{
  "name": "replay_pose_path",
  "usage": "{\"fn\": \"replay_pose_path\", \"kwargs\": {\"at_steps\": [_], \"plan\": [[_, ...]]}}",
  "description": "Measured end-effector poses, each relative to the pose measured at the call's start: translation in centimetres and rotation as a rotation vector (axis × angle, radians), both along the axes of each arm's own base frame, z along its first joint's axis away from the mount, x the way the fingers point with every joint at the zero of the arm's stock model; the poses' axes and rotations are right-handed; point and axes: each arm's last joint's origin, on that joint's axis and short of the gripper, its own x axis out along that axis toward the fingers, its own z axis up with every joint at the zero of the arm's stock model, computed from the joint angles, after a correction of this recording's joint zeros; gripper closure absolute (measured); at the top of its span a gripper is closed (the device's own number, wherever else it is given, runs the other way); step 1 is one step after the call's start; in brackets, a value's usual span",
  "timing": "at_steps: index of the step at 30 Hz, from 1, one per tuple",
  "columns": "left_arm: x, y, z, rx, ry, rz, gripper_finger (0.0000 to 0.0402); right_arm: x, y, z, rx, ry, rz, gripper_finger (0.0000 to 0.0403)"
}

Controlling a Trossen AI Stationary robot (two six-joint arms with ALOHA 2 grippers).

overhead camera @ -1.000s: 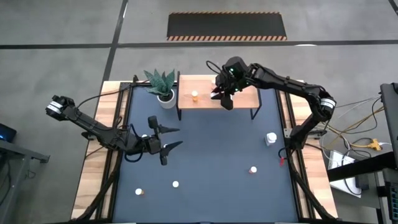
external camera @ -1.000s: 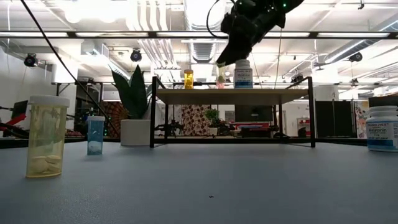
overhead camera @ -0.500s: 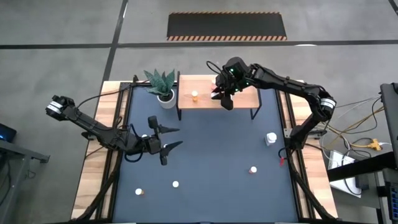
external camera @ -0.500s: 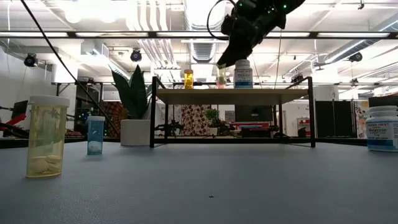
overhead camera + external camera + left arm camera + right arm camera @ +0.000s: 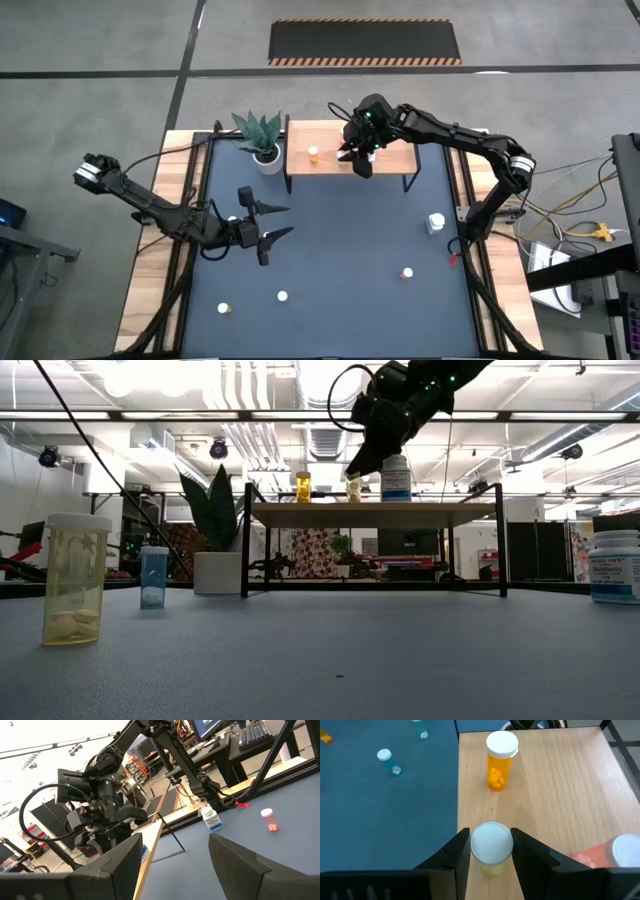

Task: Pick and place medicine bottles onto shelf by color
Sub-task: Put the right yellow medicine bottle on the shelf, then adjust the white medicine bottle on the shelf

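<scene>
The right pincer (image 5: 491, 851) is open around a pale yellow bottle (image 5: 491, 848) on the shelf (image 5: 390, 160), as we see only in its wrist view, beside an orange bottle (image 5: 499, 761) and a pink one (image 5: 615, 854). The left pincer (image 5: 270, 222) hangs open above the desk (image 5: 350, 250).

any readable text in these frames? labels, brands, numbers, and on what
"TRADER JOE'S" and "Melatonin": on the white bottle at the low view's right edge; its finer print is too small to read.
White bottle on the shelf: blue label, unreadable.
White bottle in the left wrist view: label blurred.
Nothing else readable.
</scene>
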Motion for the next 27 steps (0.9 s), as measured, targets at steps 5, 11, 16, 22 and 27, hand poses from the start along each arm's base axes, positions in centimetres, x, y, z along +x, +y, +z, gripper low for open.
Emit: {"fn": "replay_pose_path", "kwargs": {"at_steps": [5,11,16,22,27], "plan": [[0.0,0.0,0.0,0.001,0.002,0.0,0.019,0.0,0.0,0.0,0.002,0.002,0.001,0.0282],[0.0,0.0,0.0,0.001,0.003,0.0,0.019,0.0,0.0,0.0,0.002,0.002,0.001,0.0267],[0.0,0.0,-0.1,0.001,0.004,0.0,0.019,0.0,0.0,0.0,0.004,0.005,0.0,0.0236],[0.0,0.0,-0.1,0.001,0.005,0.0,0.019,0.0,0.0,0.4,-0.002,0.0,-0.002,0.0223],[0.0,0.0,-0.2,0.002,0.006,0.0,0.019,0.0,0.0,2.0,-0.01,-0.015,-0.002,0.0223]]}}
